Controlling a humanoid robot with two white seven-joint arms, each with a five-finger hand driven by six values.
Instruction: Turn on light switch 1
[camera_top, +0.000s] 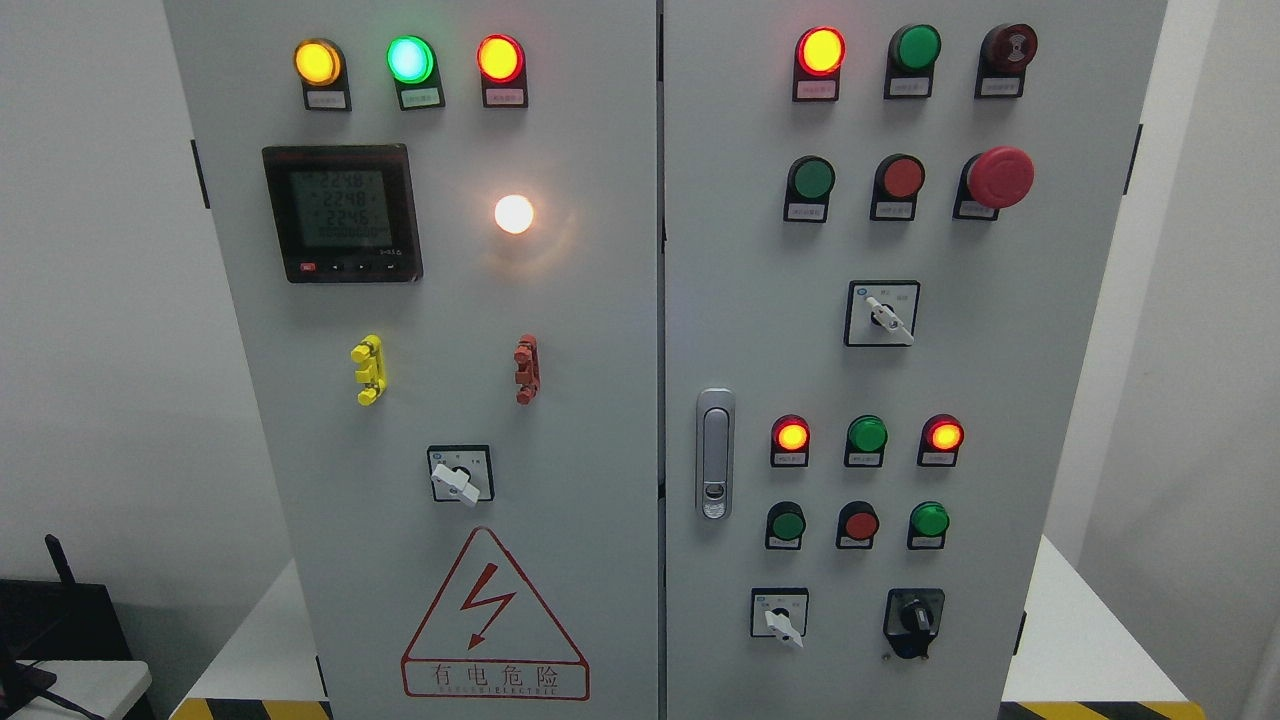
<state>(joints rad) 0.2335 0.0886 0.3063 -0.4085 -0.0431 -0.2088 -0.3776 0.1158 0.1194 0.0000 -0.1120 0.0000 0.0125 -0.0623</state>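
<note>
A grey electrical cabinet with two doors fills the head view. On the left door a white rotary switch has its handle pointing down-right. A white round lamp above it glows. The right door carries another white rotary switch, a third one low down, and a black rotary switch beside it. Neither of my hands shows in the picture.
Yellow, green and red indicator lamps are lit at the top left. A digital meter, yellow and red clips, a red emergency button, a door handle and a warning triangle are on the panel.
</note>
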